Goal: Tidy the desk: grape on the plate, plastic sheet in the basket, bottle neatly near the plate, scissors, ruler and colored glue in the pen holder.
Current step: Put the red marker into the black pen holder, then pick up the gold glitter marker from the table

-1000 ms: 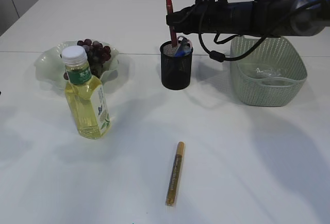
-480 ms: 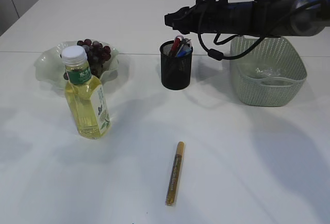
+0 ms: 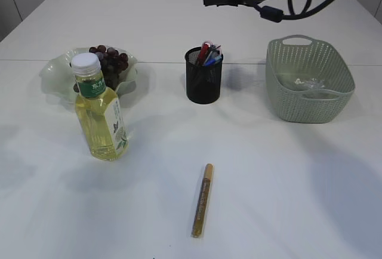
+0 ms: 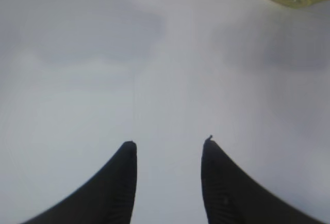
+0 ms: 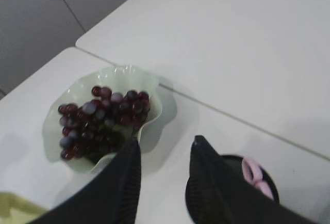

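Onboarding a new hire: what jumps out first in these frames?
The bottle of yellow liquid stands front left, just before the plate holding the grape. A lone gold glue stick lies on the bare desk up front, while the pen holder at centre is already stuffed.

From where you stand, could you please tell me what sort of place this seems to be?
Probably a staged desk set up for tidying: a plain white tabletop holding a black wire-mesh pen holder with stationery, a pale green woven-look plastic basket, and a ruffled green dish of fake grapes.

Black wire-mesh pen holder
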{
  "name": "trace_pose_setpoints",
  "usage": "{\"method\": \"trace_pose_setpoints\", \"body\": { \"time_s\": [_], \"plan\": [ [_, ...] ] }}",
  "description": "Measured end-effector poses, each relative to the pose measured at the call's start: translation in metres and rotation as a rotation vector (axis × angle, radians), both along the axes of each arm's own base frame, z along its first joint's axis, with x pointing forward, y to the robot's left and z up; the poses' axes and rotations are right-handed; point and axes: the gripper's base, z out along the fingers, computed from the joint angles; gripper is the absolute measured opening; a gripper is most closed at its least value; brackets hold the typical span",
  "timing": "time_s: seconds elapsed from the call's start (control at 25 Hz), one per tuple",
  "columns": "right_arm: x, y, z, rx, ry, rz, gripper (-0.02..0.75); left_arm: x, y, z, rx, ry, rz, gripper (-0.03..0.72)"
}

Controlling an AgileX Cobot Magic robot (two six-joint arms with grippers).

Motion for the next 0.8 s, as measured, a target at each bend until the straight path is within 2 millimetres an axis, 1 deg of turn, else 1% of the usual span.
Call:
{"method": "trace_pose_setpoints", "body": {
  "time_s": [0.16,0.24,0.32,0.48,0.56,0.68,0.8],
  "plan": [
    [-0.032,-0.003,0.021,-0.114,0.177,0.050,0.274,0.000,0.000,0.000,0.000,0.000,0.000,0.307],
    [-0.046,-0.001,0.025,-0.185,0.254,0.062,0.274,0.000,0.000,0.000,0.000,-0.003,0.000,0.307],
    [-0.058,0.007,0.026,-0.231,0.324,0.060,0.274,0.001,0.000,0.000,-0.001,-0.014,0.000,0.301],
    [-0.080,0.034,0.019,-0.318,0.480,0.063,0.274,0.002,0.000,0.001,-0.002,-0.028,0.001,0.286],
    [-0.092,0.050,0.010,-0.363,0.549,0.037,0.274,0.002,0.000,0.001,-0.002,-0.028,0.001,0.279],
    [-0.109,0.068,-0.006,-0.429,0.630,-0.034,0.275,0.003,0.000,0.001,-0.003,-0.035,0.001,0.265],
    [-0.123,0.081,-0.022,-0.475,0.687,-0.091,0.275,0.004,0.000,0.001,-0.003,-0.044,0.002,0.258]
  ]
}}
